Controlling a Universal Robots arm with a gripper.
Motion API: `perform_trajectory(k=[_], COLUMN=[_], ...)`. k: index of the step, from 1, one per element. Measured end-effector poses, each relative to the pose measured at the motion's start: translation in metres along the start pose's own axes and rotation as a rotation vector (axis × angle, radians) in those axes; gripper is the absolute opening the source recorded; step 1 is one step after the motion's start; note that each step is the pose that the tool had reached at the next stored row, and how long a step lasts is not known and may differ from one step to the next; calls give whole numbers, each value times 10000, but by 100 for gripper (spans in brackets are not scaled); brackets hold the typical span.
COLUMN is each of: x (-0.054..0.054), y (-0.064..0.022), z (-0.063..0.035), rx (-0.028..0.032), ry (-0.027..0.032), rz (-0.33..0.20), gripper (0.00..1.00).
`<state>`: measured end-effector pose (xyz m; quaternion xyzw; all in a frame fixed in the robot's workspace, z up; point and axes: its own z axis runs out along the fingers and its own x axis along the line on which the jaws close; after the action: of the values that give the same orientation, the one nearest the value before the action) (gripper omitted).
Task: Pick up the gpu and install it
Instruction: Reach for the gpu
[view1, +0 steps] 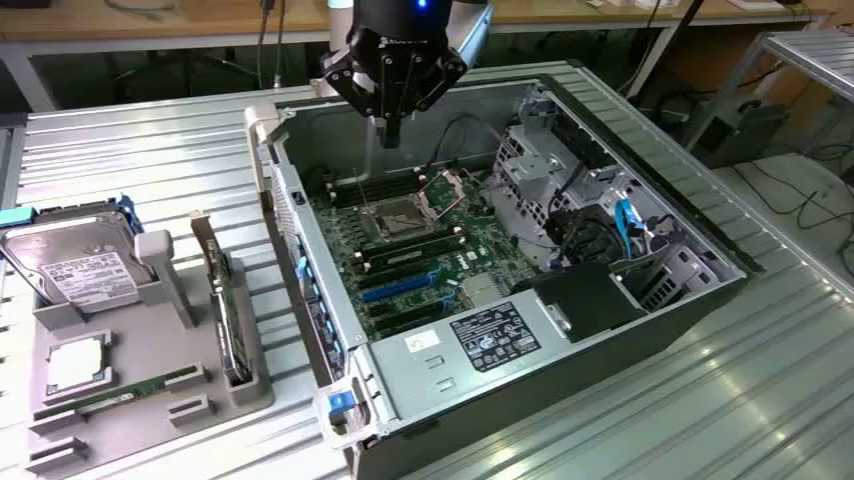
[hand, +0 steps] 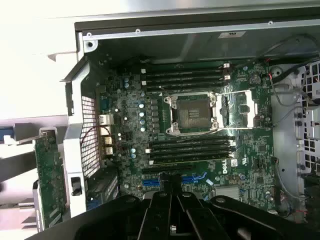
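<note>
Tray (view1: 160, 345): on the tabletop (view1: 160, 160) at the exterior view's left, its near corner cut off.
Gpu (view1: 227, 310): stands on edge in the tray slot, fan face hidden. In the wrist view the gpu (hand: 50, 175) appears as a green board, partly cropped.
Hand (view1: 390, 135): empty, fingers clenched together, pointing straight down over the open case (view1: 307, 290), well apart from the gpu.
Motherboard (hand: 200, 150): plain in the wrist view beyond the hand (hand: 171, 190). In the exterior view it is partly behind the case wall.
</note>
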<state>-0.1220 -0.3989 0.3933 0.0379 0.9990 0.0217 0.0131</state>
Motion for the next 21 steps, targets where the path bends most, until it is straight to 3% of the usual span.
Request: perform_trajectory(k=[11,21], x=[20,436], y=[-15,-197], z=[-2,-19], rx=[2,0], ry=[1,-3], rz=[2,1], gripper=[11,11])
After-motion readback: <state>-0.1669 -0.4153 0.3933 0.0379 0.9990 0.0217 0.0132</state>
